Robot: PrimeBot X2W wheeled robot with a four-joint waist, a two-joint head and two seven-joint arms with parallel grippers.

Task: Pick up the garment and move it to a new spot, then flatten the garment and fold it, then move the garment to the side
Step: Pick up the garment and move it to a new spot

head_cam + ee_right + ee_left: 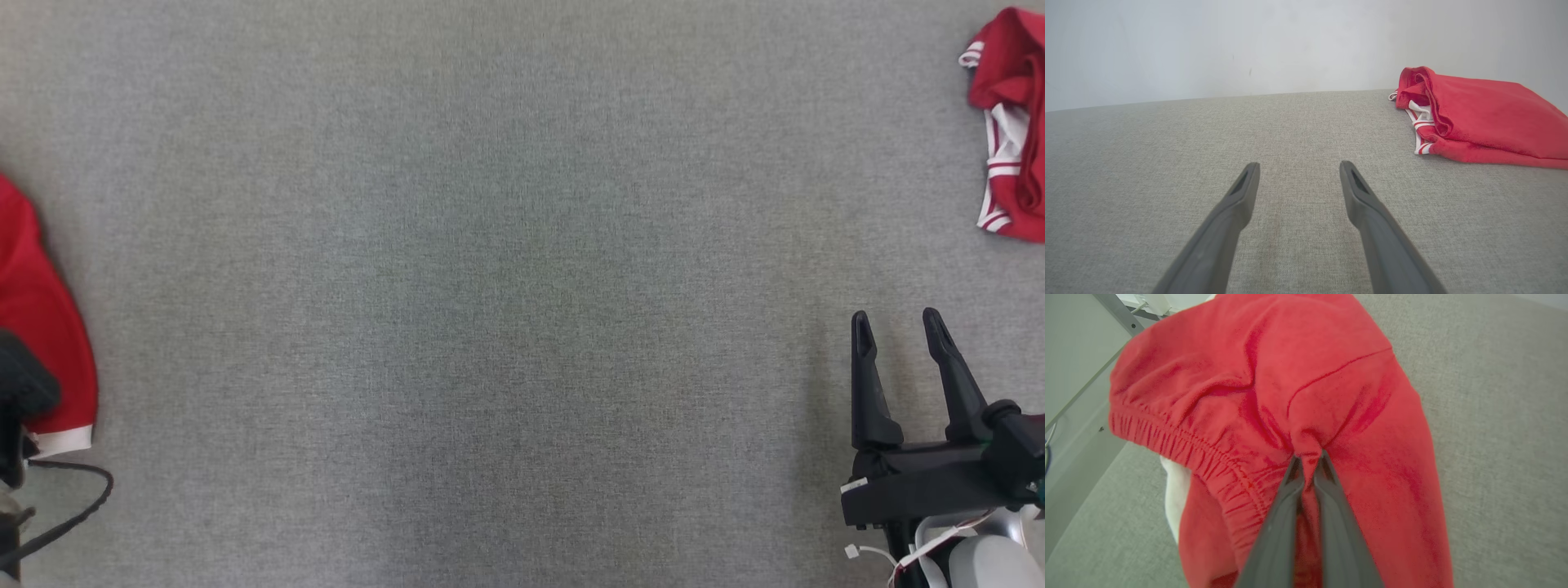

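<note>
Garment (45,327): red, sitting at the far left edge of the head view, white hem band at its lower end. In the left wrist view the garment (1339,384) is bunched up, with a gathered elastic band along one side and a bit of white fabric under it.

Left gripper (1309,457): clenched, a fold of the red cloth pinched between the tips. The cloth is on the surface.

Right gripper (896,320): released, fingers spread, nothing between them, over bare surface at lower right. Same in its own wrist view (1298,167).

Surface (490,286): grey woven fabric, flat, uniform, no wrinkles visible. It runs back to a plain pale wall (1249,41).

Second red piece (1012,122) with white striped trim lies folded at the upper right, well apart from both grippers; the right wrist view shows it (1482,122) lying on the surface near the wall.

The left wrist view also shows a grey metal bar (1122,318) past the surface edge.
</note>
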